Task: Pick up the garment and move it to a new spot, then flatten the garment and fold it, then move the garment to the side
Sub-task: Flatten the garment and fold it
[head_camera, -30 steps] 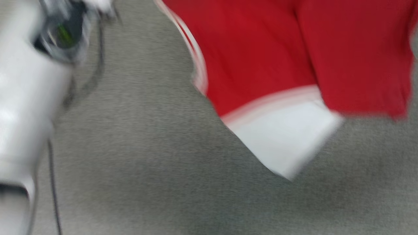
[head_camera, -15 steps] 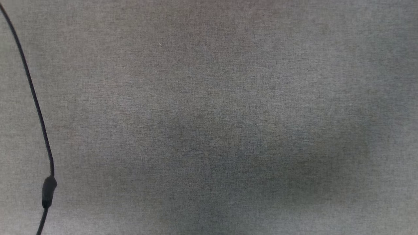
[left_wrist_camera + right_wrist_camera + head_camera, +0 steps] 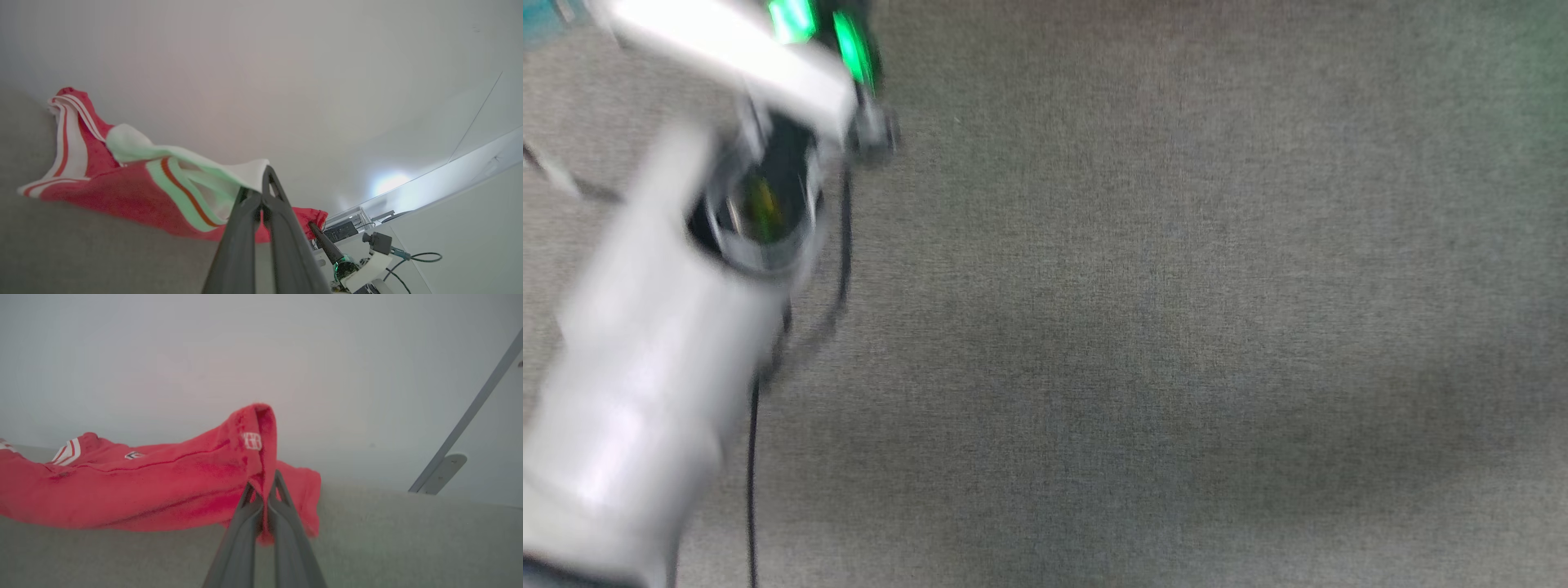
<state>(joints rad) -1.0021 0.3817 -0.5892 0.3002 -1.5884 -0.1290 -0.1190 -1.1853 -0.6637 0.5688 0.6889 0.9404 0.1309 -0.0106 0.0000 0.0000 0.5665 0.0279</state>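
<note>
Pinching the garment [image 3: 122,490] in the closed left gripper [image 3: 257,185] and closed right gripper [image 3: 263,486], bulk draped toward nine o'clock; seemingly mid-move, flattening, folding, setting aside undone.

Blurred forearm [image 3: 645,392], garment [image 3: 122,490] (left edge-cropped)

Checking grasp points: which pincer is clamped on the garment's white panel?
The left pincer: it is shut on the white panel edge of the garment. The right pincer pinches plain red fabric instead.
</note>
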